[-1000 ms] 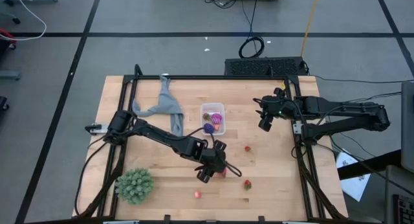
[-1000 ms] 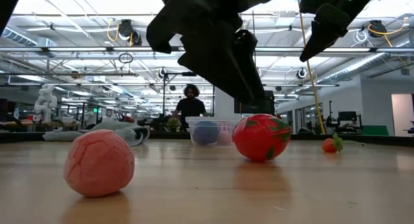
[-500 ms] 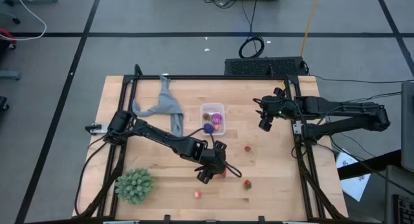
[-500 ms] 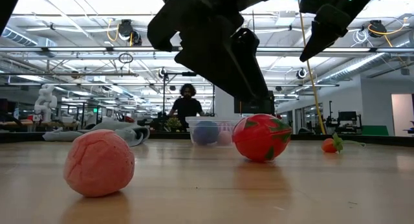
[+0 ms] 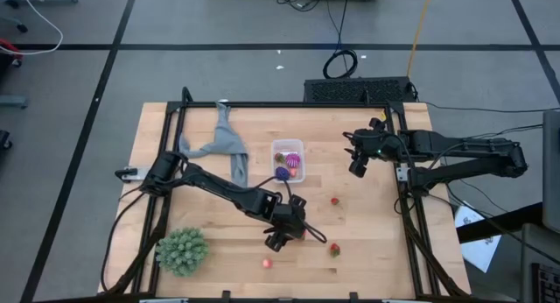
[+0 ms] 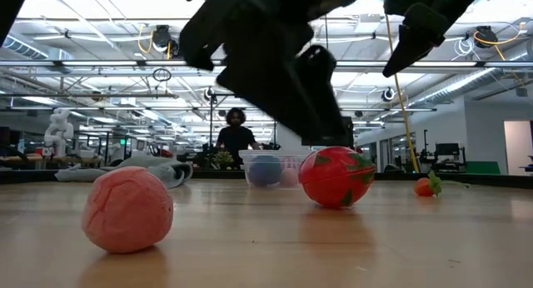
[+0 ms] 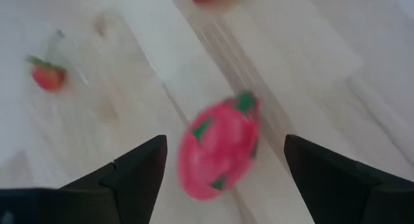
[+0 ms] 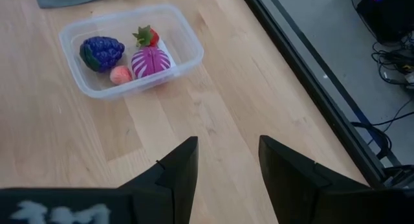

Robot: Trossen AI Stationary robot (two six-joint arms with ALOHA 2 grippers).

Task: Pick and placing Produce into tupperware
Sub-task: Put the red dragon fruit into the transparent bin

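A red-pink fruit with green flecks [image 7: 220, 153] lies on the wooden table, also in the low view [image 6: 337, 176]. My left gripper [image 7: 226, 162] is open and slants down over it [image 5: 291, 235], one finger on each side, with a gap on both sides. The clear tupperware [image 5: 288, 160] holds a dark blue fruit [image 8: 101, 52], a magenta one [image 8: 150, 61], a strawberry [image 8: 147, 37] and a small pink one. My right gripper [image 8: 226, 162] is open with nothing in it, hovering right of the tupperware [image 5: 358, 169].
Two small strawberries [image 5: 334, 200] [image 5: 334, 249] and a pink ball [image 5: 267, 263] lie loose near my left gripper. A large green spiky ball [image 5: 182, 250] sits at the near left. A grey cloth [image 5: 219, 145] lies at the far left. A black frame edges the table.
My left gripper's fingers have spread wider apart over the red-pink fruit, seen in the low view. The fruit has stayed where it lay.
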